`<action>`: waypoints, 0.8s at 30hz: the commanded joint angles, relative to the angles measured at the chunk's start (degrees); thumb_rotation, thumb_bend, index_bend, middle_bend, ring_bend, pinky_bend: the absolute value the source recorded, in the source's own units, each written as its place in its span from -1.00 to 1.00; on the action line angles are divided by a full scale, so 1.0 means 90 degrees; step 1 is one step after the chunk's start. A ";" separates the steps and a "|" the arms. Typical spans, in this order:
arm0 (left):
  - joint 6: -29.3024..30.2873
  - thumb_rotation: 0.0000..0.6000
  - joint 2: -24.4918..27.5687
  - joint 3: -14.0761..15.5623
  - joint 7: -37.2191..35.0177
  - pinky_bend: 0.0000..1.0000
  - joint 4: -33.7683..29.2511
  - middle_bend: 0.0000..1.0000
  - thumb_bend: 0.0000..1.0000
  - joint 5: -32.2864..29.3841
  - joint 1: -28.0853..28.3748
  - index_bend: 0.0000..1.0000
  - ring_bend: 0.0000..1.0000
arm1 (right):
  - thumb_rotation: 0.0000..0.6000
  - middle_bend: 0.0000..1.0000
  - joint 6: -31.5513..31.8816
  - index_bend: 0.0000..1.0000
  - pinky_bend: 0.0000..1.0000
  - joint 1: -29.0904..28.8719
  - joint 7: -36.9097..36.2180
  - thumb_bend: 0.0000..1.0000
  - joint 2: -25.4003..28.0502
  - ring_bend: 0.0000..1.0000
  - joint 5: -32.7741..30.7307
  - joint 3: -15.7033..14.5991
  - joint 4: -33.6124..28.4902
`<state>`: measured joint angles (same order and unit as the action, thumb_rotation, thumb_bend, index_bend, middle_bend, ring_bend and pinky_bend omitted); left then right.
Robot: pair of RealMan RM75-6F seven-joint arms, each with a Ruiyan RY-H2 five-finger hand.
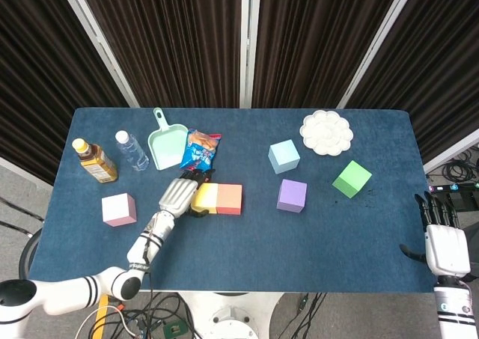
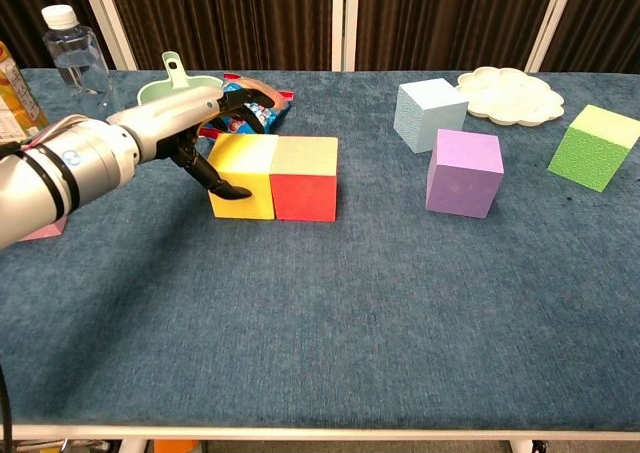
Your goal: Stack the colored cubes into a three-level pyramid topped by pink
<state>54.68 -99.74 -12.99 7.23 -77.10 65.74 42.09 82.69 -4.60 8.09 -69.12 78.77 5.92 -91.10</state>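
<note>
The yellow cube stands flush against the left side of the red cube on the blue table. My left hand rests open against the left side of the yellow cube, thumb on its near face and fingers behind it. A pink cube sits alone at the left. Spread over the right half are the light blue cube, the purple cube and the green cube. My right hand hangs open off the table's right edge, holding nothing.
Just behind the yellow cube lie a snack bag and a mint dustpan. A water bottle and a tea bottle stand at the far left. A white palette sits at the back right.
</note>
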 commanded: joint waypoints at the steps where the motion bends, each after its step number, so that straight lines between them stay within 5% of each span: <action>1: 0.0056 1.00 0.0053 0.0026 -0.0015 -0.67 -0.0106 -0.65 -0.73 0.0047 -0.0033 -0.80 -0.81 | 1.00 -1.00 -0.0038 -1.00 -1.00 -0.0030 0.0015 -0.96 0.0032 -1.00 0.0039 -0.0011 -0.0038; 11: 0.0660 1.00 0.0503 0.0184 0.0095 -0.69 -0.0785 -0.73 -0.75 0.0321 -0.0386 -0.82 -0.86 | 1.00 -1.00 -0.0515 -1.00 -1.00 -0.0432 0.0324 -0.96 0.0285 -1.00 0.0054 0.0117 -0.0353; 24: 0.2391 1.00 0.1796 0.0953 -0.0126 -0.70 -0.1711 -0.73 -0.79 0.1268 -0.1739 -0.81 -0.91 | 1.00 -0.93 -0.2889 -1.00 -1.00 -0.2161 0.0286 -0.97 -0.0018 -1.00 -0.1127 0.0832 -0.0417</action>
<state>74.46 -86.09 -6.33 7.57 -91.28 74.95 28.22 60.87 -20.38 10.92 -67.82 71.47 11.71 -95.25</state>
